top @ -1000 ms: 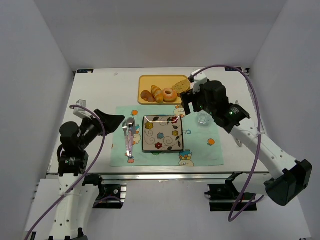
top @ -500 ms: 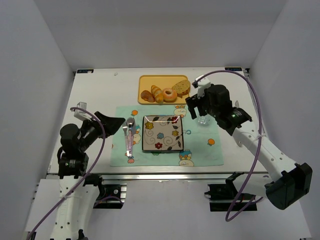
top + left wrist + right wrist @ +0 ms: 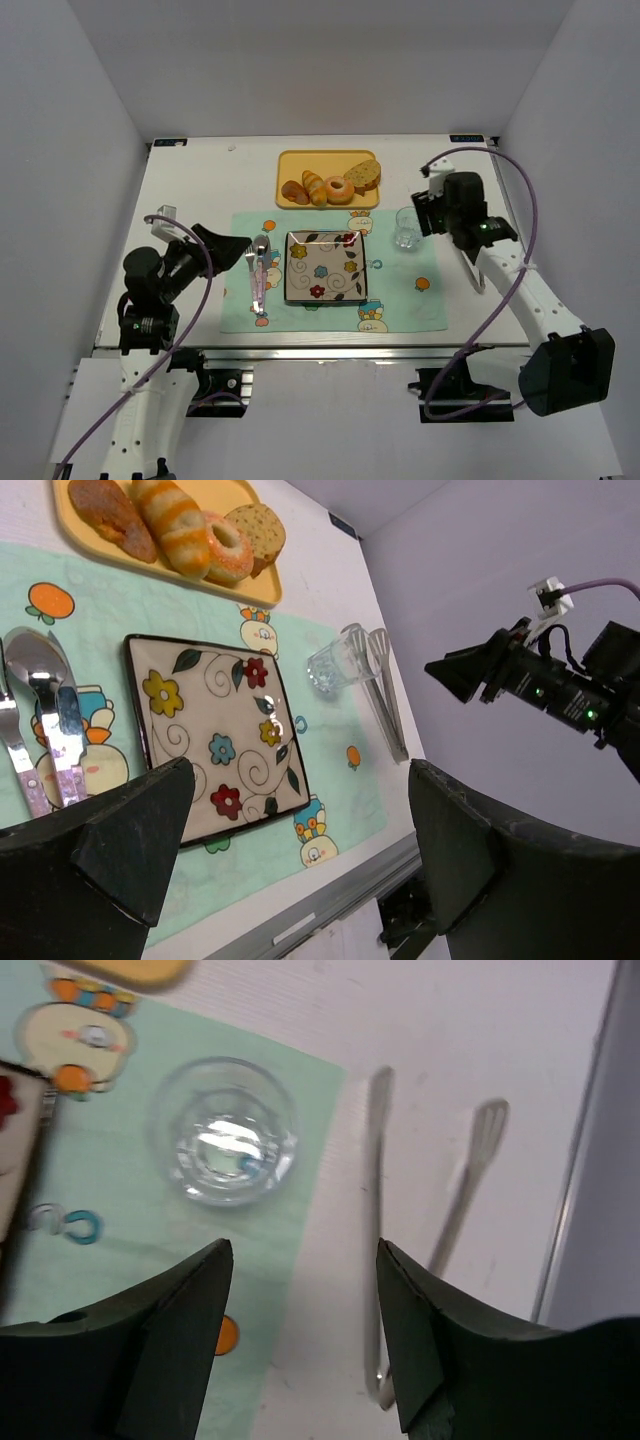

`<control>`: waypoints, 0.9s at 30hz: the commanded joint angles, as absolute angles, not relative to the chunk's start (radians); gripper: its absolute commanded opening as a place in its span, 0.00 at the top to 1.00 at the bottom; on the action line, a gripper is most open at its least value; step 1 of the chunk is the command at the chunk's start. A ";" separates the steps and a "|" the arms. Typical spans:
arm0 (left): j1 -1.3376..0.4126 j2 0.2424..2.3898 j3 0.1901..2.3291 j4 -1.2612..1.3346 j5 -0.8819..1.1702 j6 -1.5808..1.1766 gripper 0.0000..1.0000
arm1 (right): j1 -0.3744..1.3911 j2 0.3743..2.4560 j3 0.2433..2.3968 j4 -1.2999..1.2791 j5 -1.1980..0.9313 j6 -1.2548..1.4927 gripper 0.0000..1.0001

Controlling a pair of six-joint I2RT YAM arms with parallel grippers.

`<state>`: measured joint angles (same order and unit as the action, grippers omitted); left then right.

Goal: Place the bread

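The bread [image 3: 364,175] is a tan speckled slice with a brown crust. It leans at the right end of the yellow tray [image 3: 290,160], beside the ring doughnut [image 3: 339,189]. It also shows in the left wrist view, bread [image 3: 256,532]. My right gripper [image 3: 428,211] hovers to the right of the glass [image 3: 406,230], well away from the bread. In its own view the right gripper [image 3: 305,1250] is open and holds nothing. My left gripper [image 3: 235,243] [image 3: 300,780] hangs open and empty over the mat's left side.
A flowered square plate [image 3: 326,266] lies mid-mat, with a spoon and fork [image 3: 260,270] to its left. Metal tongs [image 3: 375,1220] lie on the bare table right of the glass [image 3: 225,1145]. A striped croissant [image 3: 314,187] and a dark pastry [image 3: 294,192] share the tray.
My right arm has drawn back from the bread on the tray, to the right and past the glass, and its jaws have narrowed somewhat. The bread stays on the tray. The left arm is still.
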<state>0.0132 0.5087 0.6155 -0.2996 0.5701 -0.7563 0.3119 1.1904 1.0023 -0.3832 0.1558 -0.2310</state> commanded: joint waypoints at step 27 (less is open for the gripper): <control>0.017 0.641 0.545 -0.204 0.626 -0.723 0.02 | -0.256 1.627 1.046 -0.520 -0.172 -0.531 0.11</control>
<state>0.0132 0.6464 0.5449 -0.2249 0.6151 -0.7403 -0.2535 1.6135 1.0599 -0.5835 -0.2008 -0.5060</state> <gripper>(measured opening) 0.976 0.894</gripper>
